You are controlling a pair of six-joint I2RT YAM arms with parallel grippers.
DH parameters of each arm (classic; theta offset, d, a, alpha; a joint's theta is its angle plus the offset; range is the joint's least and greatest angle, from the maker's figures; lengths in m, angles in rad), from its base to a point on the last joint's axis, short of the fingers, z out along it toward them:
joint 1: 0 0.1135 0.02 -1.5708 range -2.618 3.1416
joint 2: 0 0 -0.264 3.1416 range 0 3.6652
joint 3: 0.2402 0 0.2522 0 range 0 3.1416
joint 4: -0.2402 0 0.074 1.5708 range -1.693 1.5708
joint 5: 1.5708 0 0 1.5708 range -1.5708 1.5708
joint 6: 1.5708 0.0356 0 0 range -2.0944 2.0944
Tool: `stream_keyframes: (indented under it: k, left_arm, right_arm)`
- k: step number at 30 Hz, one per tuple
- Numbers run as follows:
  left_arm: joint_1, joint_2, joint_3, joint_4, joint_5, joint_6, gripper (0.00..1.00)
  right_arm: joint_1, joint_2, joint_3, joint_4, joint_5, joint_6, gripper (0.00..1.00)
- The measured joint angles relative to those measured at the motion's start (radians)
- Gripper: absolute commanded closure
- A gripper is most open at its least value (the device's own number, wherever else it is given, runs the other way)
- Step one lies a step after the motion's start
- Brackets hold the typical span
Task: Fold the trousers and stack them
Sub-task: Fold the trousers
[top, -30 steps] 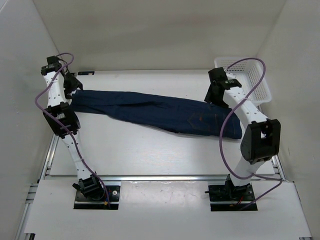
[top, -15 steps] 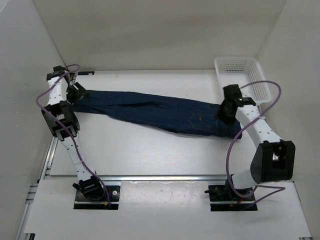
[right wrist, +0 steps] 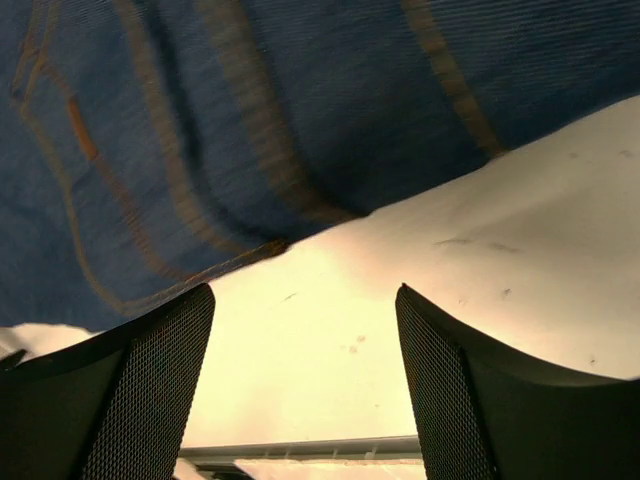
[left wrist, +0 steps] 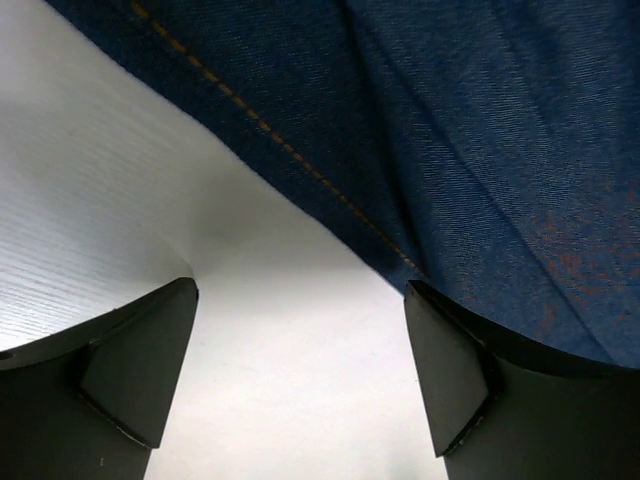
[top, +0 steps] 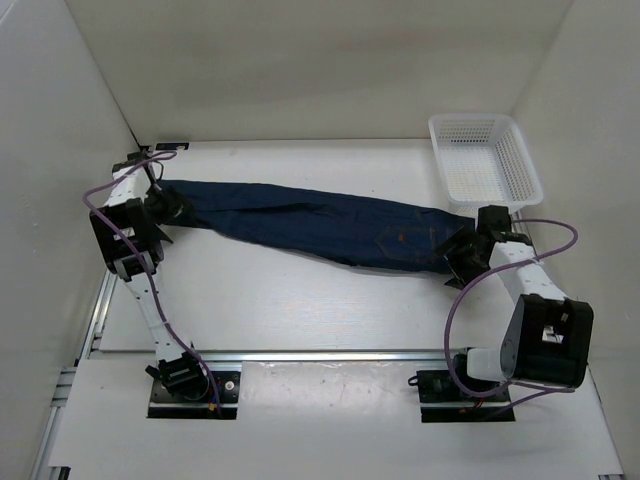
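- One pair of jeans point(top: 320, 225) from above, stretched full length across the table point(top: 300, 300), leg ends by the left gripper point(top: 172, 208), waist by the right gripper point(top: 462, 255). Folded end to end?
- Not yet. Looks like the reach-in after a first, lengthwise fold. One white basket point(top: 440, 160) at the far right, apart from the cloth.
- Left wrist view?
- Two fingers point(left wrist: 140, 370) spread wide, holding nothing. Bare table between them, denim edge with one orange seam point(left wrist: 270, 130) just beyond.
- Right wrist view?
- Two mesh-padded fingers, also wide apart, nothing gripped. Waist end with orange stitching just ahead, table underneath.
- Next move?
- Probably calls for lowering each gripper onto its end, pinching every layer there, then carrying one end over the other. Tally: two arms, two grippers, one pair of jeans, one basket.
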Motion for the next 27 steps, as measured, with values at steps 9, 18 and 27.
stream_keyframes:
  k: [9, 18, 27]
  left_arm:
    - [-0.04, 0.067, 0.133, 0.018, 0.011, -0.043, 0.74]
    - [-0.056, 0.08, 0.193, 0.016, 0.018, -0.053, 0.9]
    - [-0.056, 0.08, 0.165, 0.012, -0.042, -0.067, 0.9]
  right_arm:
    - [-0.04, 0.19, -0.034, 0.172, -0.056, 0.026, 0.39]
    - [-0.039, 0.239, 0.063, 0.242, 0.013, 0.046, 1.0]
    - [-0.039, 0.104, 0.062, 0.135, 0.093, 0.017, 1.0]
